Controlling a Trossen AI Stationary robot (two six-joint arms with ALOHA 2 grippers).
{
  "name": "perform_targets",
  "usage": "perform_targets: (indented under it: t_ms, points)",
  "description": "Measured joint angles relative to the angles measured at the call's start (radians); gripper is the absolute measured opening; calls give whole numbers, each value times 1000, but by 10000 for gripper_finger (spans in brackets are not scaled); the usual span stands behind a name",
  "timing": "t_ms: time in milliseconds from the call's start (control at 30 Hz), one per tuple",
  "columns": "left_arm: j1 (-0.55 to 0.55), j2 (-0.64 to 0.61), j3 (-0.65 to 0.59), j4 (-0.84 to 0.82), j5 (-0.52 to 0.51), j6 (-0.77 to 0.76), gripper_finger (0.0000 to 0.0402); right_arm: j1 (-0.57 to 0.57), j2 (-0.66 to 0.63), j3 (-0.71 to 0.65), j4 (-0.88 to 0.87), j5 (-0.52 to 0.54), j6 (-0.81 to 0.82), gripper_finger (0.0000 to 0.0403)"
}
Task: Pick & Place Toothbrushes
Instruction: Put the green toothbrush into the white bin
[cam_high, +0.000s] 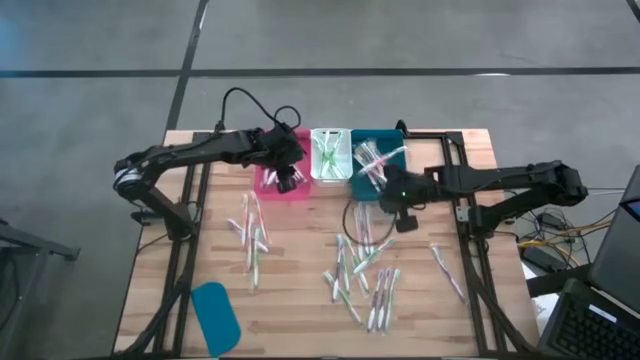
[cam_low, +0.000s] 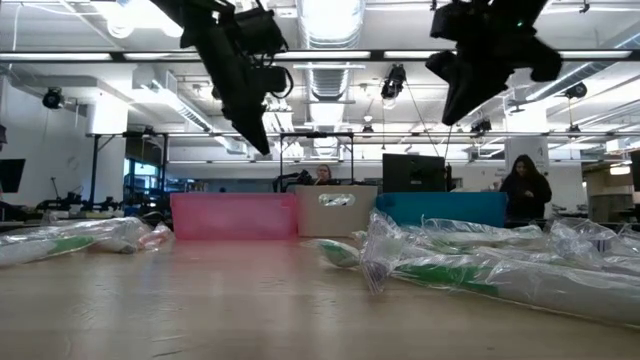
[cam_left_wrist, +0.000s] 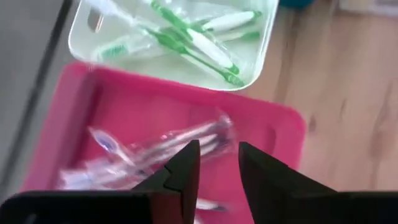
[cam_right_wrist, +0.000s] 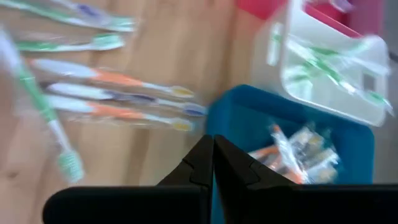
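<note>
I work in a large open robotics lab. Behind my wooden surface the low view shows an exposed ceiling with ducts, pipes and strip lights, computer monitors and two seated people at workstations. From above, grey concrete floor surrounds the surface; loose cables and a laptop lie beside it.

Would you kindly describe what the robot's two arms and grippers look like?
Both arms, left arm and right arm, are dark, slim and jointed. A black cable loops off the left one. The left gripper and right gripper each have two black, wedge-shaped fingers.
</note>
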Motion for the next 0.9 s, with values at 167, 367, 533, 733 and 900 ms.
perform_targets:
  t_ms: [167,367,533,733,900]
  points:
    - [-41,-16,0,14,0,-158,97,122,0,-8,-7,0,-2,8]
    - [-152,-18,-19,164,0,-246,77,258,3,-47,-2,0,66,8]
    - [-233,-19,-70,305,2,-242,67,344,54,-51,63,-1,255,9]
    - [-275,-19,-105,350,1,-257,70,404,183,-50,109,-5,246,45]
    - [-287,-19,-109,356,1,-286,73,402,294,-44,147,-6,275,97]
